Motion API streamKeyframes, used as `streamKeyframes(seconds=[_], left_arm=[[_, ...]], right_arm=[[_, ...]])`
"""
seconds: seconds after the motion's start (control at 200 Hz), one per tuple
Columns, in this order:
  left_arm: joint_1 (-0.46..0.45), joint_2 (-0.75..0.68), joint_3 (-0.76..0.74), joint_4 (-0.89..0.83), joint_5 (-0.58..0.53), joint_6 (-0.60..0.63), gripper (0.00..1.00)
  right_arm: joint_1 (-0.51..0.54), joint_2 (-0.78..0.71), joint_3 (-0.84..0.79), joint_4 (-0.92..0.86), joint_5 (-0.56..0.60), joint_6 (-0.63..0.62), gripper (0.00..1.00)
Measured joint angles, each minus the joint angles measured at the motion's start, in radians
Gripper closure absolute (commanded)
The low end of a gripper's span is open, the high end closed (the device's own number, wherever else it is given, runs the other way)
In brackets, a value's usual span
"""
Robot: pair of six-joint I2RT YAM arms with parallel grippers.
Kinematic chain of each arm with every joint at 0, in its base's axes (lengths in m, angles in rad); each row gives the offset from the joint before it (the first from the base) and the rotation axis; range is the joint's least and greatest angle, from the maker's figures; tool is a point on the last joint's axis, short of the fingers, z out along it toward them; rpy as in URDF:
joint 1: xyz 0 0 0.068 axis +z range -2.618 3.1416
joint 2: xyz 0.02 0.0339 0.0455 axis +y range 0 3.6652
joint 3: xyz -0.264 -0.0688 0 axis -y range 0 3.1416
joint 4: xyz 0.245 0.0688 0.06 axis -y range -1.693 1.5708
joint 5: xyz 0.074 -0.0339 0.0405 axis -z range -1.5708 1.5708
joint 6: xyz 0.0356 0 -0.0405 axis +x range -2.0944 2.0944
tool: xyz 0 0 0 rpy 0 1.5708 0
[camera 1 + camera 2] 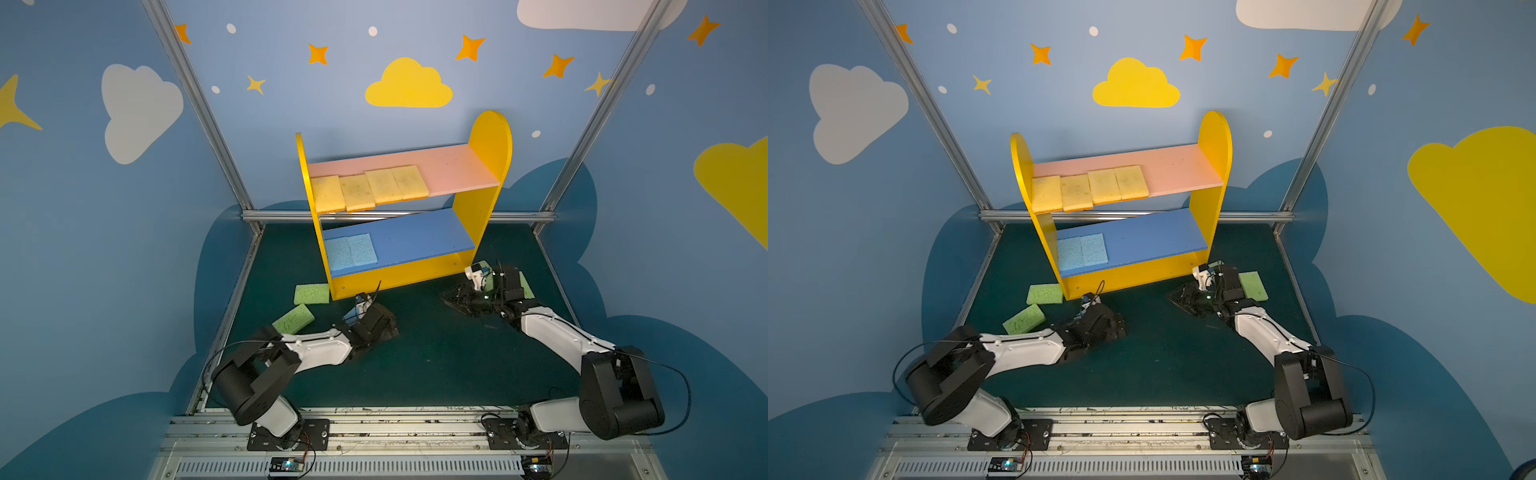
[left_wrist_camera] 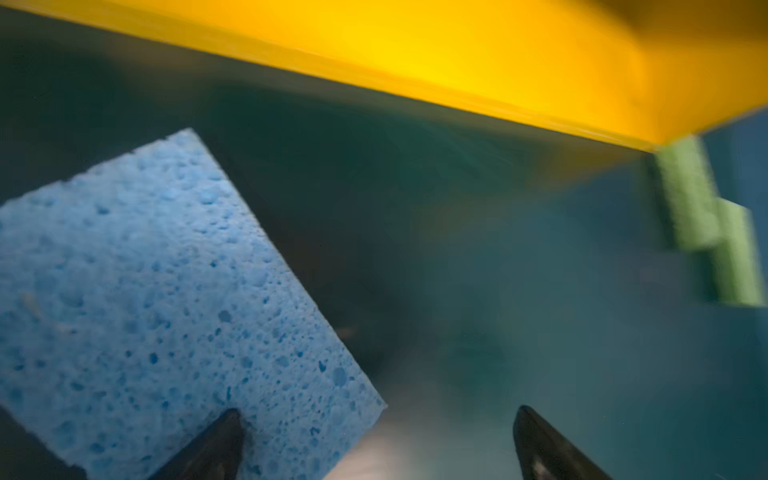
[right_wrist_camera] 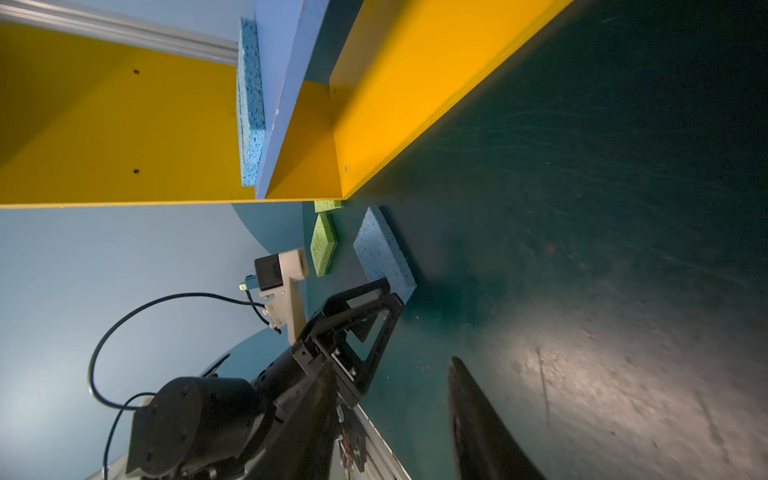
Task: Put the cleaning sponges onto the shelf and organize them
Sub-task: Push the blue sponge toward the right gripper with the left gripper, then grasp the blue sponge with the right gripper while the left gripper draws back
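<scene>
On the green surface [image 1: 436,353], just in front of the shelf's [image 1: 490,137] yellow base, a loose light blue sponge [image 2: 158,299] lies flat, rectangular and porous. The left end effector [image 2: 377,417] stands wide open above its near end, one fingertip [image 2: 224,436] over the foam, gripping nothing. Four yellow sponges [image 1: 370,189] line the pink board, and two light blue sponges [image 1: 351,251] sit at the blue board's left end. Two green sponges [image 1: 311,293] lie left of the shelf. A third green sponge [image 1: 1253,285] lies at the right, near the right end effector [image 3: 390,365], which is partly open and empty.
</scene>
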Motion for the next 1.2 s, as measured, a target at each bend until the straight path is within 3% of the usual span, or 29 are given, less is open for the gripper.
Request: streamKeyframes(seconds=[0.13, 0.3, 0.446, 0.691, 0.976, 1.201], left_arm=[[-0.065, 0.068, 0.09, 0.025, 0.076, -0.001, 0.0], [-0.107, 0.006, 0.099, -0.003, 0.116, 0.023, 0.01], [-0.103, -0.166, 0.045, -0.043, 0.099, 0.061, 0.01], [-0.085, -0.377, -0.093, -0.09, 0.047, 0.089, 0.0], [-0.003, -0.499, -0.378, -0.1, 0.036, 0.007, 0.01], [0.032, -0.579, -0.432, -0.103, 0.035, -0.008, 0.0]], right_arm=[[-0.084, -0.04, -0.021, -0.086, -0.027, -0.038, 0.57], [-0.1, -0.021, -0.016, -0.141, -0.088, -0.087, 0.54], [-0.009, 0.027, 0.013, -0.183, -0.084, -0.135, 0.53], [0.194, 0.158, 0.098, -0.232, 0.027, -0.199, 0.57], [0.272, 0.304, 0.135, -0.271, 0.145, -0.228, 0.57], [0.332, 0.372, 0.181, -0.276, 0.185, -0.228, 0.57]])
